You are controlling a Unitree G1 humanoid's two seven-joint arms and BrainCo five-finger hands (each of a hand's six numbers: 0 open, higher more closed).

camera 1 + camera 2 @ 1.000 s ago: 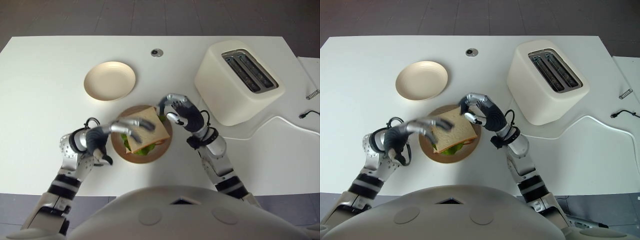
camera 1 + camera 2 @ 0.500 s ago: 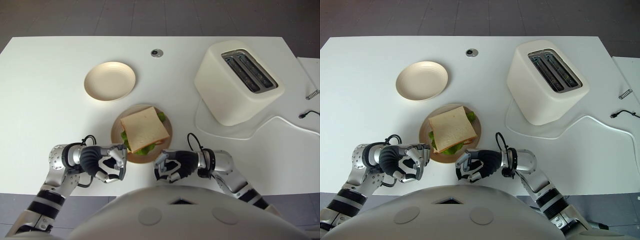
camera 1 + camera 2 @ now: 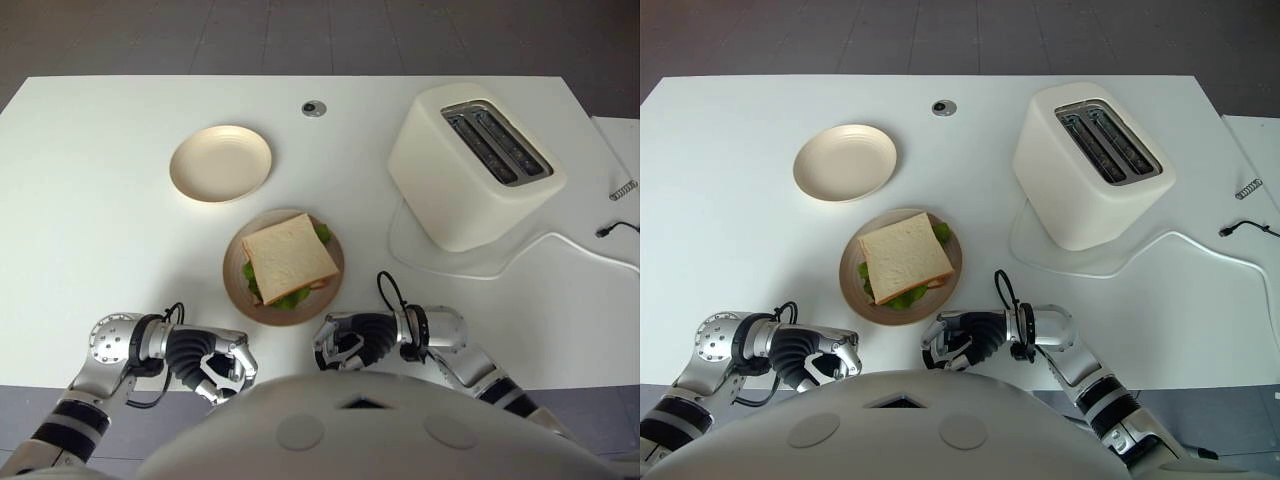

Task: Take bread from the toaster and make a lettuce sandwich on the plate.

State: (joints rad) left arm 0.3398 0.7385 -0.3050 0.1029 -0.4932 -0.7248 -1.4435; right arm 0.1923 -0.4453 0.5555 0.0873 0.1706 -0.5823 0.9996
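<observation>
The white table [image 3: 90, 230] carries the toaster [image 3: 470, 170] at my far right. In the middle, the brown plate [image 3: 335, 265] holds the sandwich [image 3: 288, 258], with lettuce [image 3: 290, 299] under the top slice. My left hand [image 3: 210, 362] and right hand [image 3: 350, 340] rest at the near edge, both curled and holding nothing.
</observation>
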